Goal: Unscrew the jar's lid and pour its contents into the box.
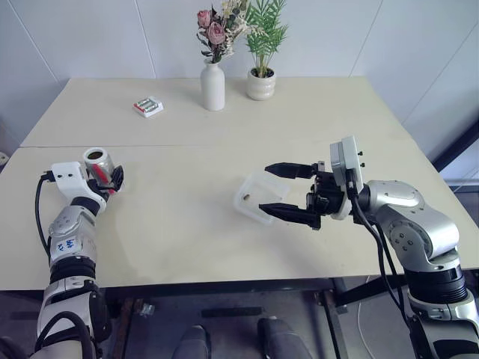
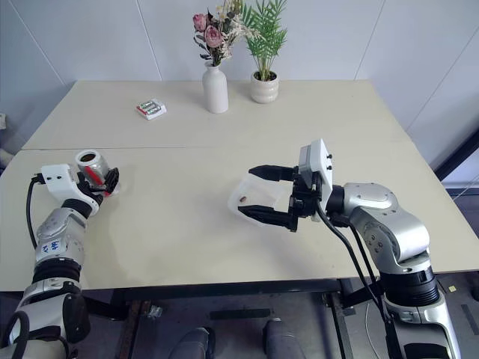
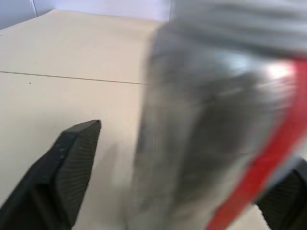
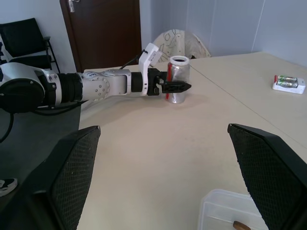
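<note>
Now the jar (image 1: pixel 98 161) stands lidless at far left, L gripper (image 1: pixel 111 182) spread around it. R gripper (image 1: pixel 288 192) gapes empty over the box (image 1: pixel 253 196). Pour looks done; next, pull back clear.

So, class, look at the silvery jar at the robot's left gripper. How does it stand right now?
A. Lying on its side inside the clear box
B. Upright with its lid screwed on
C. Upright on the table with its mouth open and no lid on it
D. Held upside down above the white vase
C: the jar stands upright on the table by the left gripper, its round mouth open on top.
</note>
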Controlling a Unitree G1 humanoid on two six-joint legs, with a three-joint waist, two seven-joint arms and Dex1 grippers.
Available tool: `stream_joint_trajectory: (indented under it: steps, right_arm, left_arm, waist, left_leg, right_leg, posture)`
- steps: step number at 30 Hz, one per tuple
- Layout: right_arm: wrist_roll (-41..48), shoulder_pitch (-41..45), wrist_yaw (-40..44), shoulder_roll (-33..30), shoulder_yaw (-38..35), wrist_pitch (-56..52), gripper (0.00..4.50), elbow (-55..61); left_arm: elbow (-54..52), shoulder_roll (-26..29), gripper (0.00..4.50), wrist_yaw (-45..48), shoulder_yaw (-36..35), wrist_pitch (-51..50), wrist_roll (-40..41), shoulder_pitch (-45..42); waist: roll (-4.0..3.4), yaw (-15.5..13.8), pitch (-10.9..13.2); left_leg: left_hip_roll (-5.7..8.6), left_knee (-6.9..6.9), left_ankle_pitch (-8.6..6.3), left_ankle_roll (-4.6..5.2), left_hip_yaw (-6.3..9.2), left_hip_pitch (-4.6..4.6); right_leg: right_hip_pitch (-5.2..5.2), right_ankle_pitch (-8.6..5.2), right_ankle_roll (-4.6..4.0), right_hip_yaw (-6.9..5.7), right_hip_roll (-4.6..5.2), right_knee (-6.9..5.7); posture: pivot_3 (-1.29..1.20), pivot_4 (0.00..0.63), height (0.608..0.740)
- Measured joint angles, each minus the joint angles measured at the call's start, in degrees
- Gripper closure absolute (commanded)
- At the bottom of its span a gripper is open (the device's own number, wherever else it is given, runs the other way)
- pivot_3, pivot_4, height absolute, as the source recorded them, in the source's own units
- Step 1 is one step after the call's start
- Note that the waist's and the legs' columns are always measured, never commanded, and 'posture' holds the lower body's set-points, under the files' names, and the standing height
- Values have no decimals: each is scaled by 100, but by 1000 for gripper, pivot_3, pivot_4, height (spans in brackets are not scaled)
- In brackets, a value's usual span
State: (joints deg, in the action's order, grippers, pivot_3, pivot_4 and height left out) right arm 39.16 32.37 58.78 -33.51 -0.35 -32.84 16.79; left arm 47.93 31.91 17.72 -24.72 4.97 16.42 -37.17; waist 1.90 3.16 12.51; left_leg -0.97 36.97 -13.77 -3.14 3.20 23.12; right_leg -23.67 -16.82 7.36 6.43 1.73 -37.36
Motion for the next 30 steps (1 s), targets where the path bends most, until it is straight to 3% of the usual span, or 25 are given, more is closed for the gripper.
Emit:
stream_joint_trajectory:
  steps: [7,17,20,23,26,30]
  right_arm:
    - [26,-43,62,-26,-5,10,0,-1]
    - [21,-116,188,-84,-2,41,0,-52]
    - [11,-120,331,-226,-14,92,0,-87]
    - [-128,-178,595,-433,-29,395,0,-153]
    - [-280,-253,821,-521,-43,708,0,-278]
    - [-519,-468,972,-658,-75,1041,0,-419]
  left_arm:
    - [-1424,254,26,139,-8,-512,46,834]
    - [-4247,639,26,437,-639,-1837,486,3153]
    - [-4989,819,26,1122,-750,-1845,683,3892]
    - [-5594,1235,26,2476,-942,-1768,1317,4422]
    - [-5996,1548,26,3300,-1003,-1668,1617,4472]
    - [-6153,1751,26,3967,-682,-1428,1614,4367]
  waist:
    - [0,21,0]
    - [2,6,-2]
    - [2,2,-2]
    - [4,-21,-3]
    - [3,-21,-2]
    - [2,-6,-2]
  left_leg:
    - [-7,-17,-4,-6,-4,-3]
    - [-14,-91,-4,-6,-7,-5]
    - [-18,-103,-6,-9,-8,-4]
    - [-22,-108,-9,-15,-7,-3]
    - [-22,-109,-9,-14,-14,-5]
    - [-20,-112,-12,-9,-28,-5]
  right_leg:
    - [-1,-3,-5,1,2,12]
    - [-8,-11,-23,-6,12,65]
    - [-9,-15,-31,-10,13,83]
    - [-7,-37,-72,-20,16,98]
    - [-2,-68,-131,-16,18,110]
    - [-3,-60,-115,-6,15,117]
  posture:
    - [0,150,740]
    - [0,150,740]
    - [0,150,740]
    - [0,150,740]
    - [0,150,740]
    - [0,150,740]
